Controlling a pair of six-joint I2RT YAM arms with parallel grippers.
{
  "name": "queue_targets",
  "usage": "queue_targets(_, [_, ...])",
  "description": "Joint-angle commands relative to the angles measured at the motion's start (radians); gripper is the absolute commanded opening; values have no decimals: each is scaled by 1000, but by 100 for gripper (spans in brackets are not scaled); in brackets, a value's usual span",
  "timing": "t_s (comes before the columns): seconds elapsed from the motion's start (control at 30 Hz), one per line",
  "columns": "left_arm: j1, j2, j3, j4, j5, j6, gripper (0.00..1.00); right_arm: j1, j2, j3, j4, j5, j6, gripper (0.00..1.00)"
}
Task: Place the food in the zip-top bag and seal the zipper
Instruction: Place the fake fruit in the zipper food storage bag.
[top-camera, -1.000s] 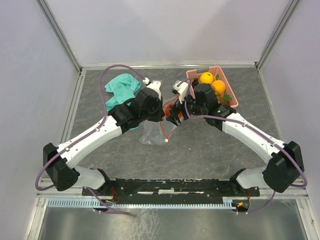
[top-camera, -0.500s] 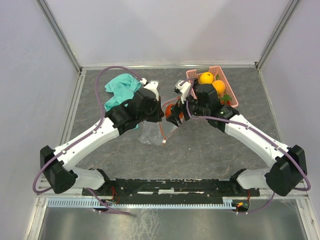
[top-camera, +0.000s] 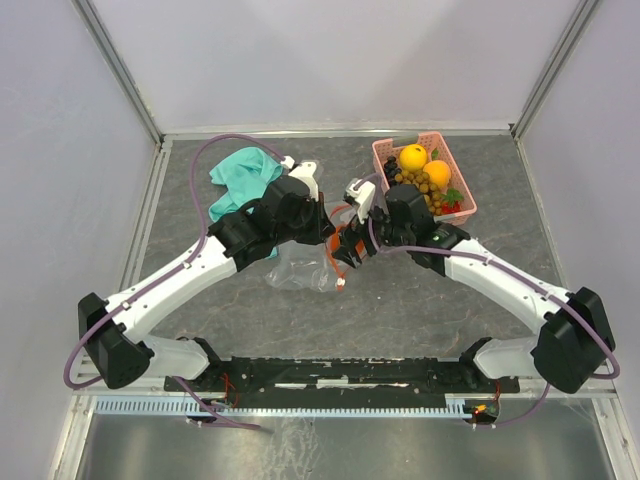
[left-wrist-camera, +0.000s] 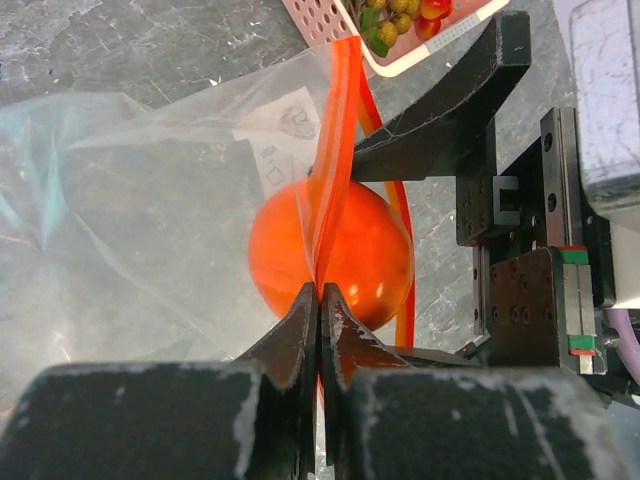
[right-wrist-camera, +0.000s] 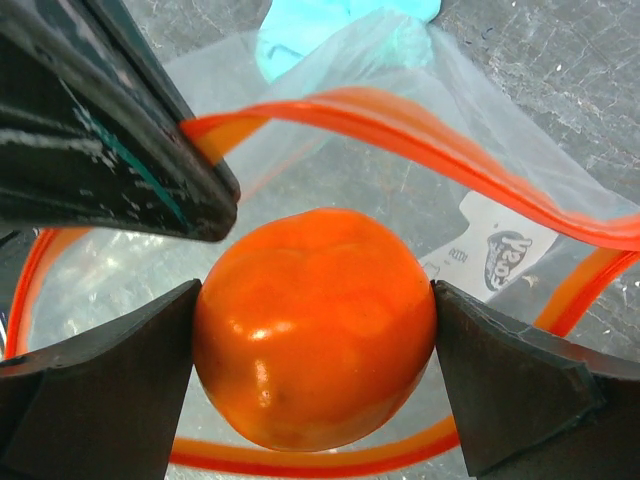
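My right gripper (right-wrist-camera: 315, 312) is wide open around an orange round fruit (right-wrist-camera: 315, 325), one finger touching each side. The fruit sits in the open mouth of the clear zip-top bag (right-wrist-camera: 400, 200), with the red zipper (right-wrist-camera: 420, 130) looping above and below it. My left gripper (left-wrist-camera: 320, 292) is shut on the zipper (left-wrist-camera: 335, 130), holding one lip of the bag (left-wrist-camera: 150, 200) up, and the fruit (left-wrist-camera: 345, 250) shows just behind it. From above, both grippers (top-camera: 325, 232) (top-camera: 345, 247) meet over the bag (top-camera: 298, 272). More food lies in the pink basket (top-camera: 428, 139): two orange fruits (top-camera: 413, 156), a berry cluster (top-camera: 420, 181) and a strawberry (top-camera: 452, 206).
A teal cloth (top-camera: 240, 176) lies bunched at the back left, partly under the left arm. The pink basket stands at the back right, close behind the right wrist. Metal rails edge the grey table on the left, right and back.
The right gripper has moved slightly down and toward me, with the orange fruit between its fingers at the bag's mouth. The left gripper has risen slightly with the zipper.
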Motion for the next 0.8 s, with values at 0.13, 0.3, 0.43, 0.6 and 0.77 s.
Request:
queue_targets(0.13, [6, -2, -15, 74, 50, -51, 3, 12, 22, 72, 75, 9, 24, 99])
queue_targets(0.3, [15, -5, -37, 78, 48, -54, 3, 48, -5, 82, 17, 107, -65, 99])
queue_targets(0.43, [15, 0, -50, 107, 103, -44, 3, 54, -28, 19, 112, 96, -68, 99])
queue_targets(0.6, [15, 4, -72, 163, 192, -46, 3, 55, -7, -9, 211, 45, -37, 99])
queue_targets(0.77, [14, 2, -91, 175, 227, -54, 3, 54, -31, -75, 350, 52, -35, 99])
